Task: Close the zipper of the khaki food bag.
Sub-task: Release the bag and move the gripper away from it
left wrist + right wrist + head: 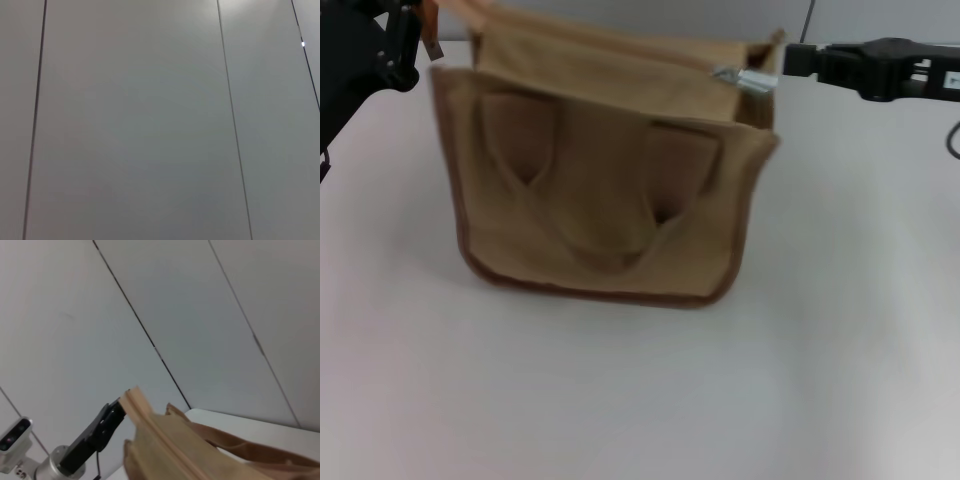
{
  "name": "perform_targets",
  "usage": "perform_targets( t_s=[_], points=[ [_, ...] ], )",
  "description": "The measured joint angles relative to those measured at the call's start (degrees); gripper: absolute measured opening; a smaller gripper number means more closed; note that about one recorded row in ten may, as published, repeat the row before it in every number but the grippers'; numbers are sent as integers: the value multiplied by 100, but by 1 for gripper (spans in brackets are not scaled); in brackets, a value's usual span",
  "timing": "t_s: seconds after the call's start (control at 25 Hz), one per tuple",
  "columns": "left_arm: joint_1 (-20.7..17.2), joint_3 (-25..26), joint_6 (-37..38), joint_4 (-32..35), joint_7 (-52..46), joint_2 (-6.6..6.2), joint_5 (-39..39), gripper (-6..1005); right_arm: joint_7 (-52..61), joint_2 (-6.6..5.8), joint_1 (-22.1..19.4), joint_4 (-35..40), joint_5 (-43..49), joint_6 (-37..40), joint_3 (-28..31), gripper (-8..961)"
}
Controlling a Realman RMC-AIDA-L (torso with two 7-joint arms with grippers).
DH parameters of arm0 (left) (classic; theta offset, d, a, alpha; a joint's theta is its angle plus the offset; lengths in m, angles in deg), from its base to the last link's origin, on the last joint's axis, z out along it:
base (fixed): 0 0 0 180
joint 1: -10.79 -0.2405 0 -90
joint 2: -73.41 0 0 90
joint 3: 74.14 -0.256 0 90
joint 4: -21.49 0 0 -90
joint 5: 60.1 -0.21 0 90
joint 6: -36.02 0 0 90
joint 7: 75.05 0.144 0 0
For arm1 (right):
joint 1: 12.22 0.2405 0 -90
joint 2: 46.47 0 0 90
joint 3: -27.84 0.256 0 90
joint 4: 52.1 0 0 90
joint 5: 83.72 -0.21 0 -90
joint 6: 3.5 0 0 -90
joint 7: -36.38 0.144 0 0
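On the white tabletop [620, 400] the khaki food bag [610, 200] was stood upright, its broad front face and one looped handle [600, 190] turned toward the head camera. Along the bag's top the zipper [620, 60] was seen running across its length, with the silver pull tab [745, 78] lying at the end on the robot's right. The right gripper [790, 60] was held level at that end, its black tip just beside the pull tab; whether contact was made could not be told, nor whether its fingers were apart or together. The left gripper [425, 40] was positioned at the opposite upper corner of the bag, against the fabric edge; the state of its fingers could not be told either. From the right wrist view, the bag's top edge was seen with the left gripper at its far end, before a grey panelled wall [200, 315]. Only wall panels were shown by the left wrist view.
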Motion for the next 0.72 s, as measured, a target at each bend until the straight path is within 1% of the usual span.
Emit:
perform_targets(
  t_s=[0.2,0.36,0.56,0.72],
  points=[
    [-5,-1,-6,0,-8,0,0,116,-65,-4,-40,-23,13,131,153,0],
    [-1,-19,-9,0,-8,0,0,117,-95,-17,-33,-42,9,261,211,39],
    [7,-30,-8,-1,-8,9,-1,119,-190,-70,19,-131,-35,581,304,87],
    [13,-36,-7,-1,-23,9,-1,121,-390,-74,32,-185,-42,747,316,125]
  ],
)
